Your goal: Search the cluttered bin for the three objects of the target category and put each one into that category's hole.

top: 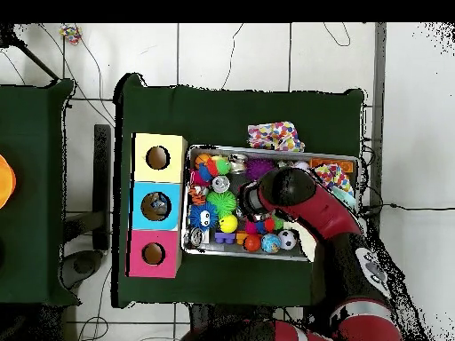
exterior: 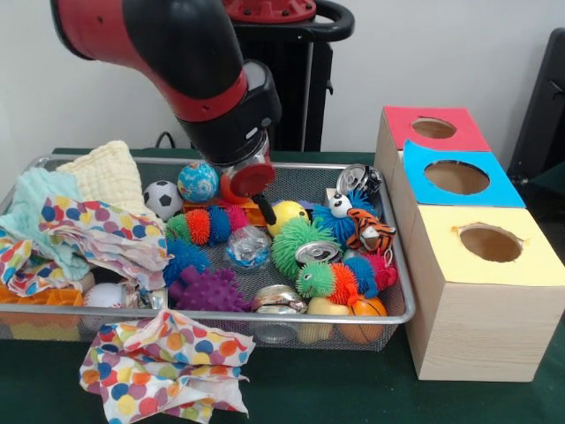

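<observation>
The wire bin (exterior: 402,265) on the green tabletop (exterior: 335,389) is crammed with spiky rubber balls, crushed silver cans (exterior: 318,252), a small soccer ball (exterior: 162,198), a globe ball (exterior: 197,181) and polka-dot cloths (exterior: 106,234). The red and black arm reaches down over the bin's far middle, its hand (exterior: 265,210) just above the toys beside a yellow ball (exterior: 289,213); whether it is wide or narrow cannot be told. Beside the bin stand three wooden boxes with round holes, topped red (exterior: 433,128), blue (exterior: 457,177) and yellow (exterior: 490,243). Another dotted cloth (exterior: 163,367) lies on the tabletop before the bin
</observation>
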Controlling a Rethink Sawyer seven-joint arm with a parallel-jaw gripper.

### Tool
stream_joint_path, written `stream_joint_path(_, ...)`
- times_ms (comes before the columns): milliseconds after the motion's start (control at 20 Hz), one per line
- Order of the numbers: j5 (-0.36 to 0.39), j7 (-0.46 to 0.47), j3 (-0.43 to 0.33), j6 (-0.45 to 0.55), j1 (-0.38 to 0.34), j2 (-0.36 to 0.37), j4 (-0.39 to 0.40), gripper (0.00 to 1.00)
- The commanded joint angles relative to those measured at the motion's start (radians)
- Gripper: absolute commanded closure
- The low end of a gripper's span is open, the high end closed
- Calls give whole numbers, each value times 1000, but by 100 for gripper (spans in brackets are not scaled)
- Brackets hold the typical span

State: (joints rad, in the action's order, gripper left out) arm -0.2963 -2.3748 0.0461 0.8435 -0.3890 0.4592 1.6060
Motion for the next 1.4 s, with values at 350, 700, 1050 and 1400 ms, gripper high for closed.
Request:
stream_joint_path(350, -60, 36, -207, -228, -133, -46, 152, 0)
stream_joint_path(700, 2, 11, -203, -305, -125, -66, 143, 0)
stream_joint_path(1050, 80, -13, -124, -412, -63, -90, 109, 0)
stream_joint_path(1400, 110, -42, -101, -401, -36, -82, 120, 0)
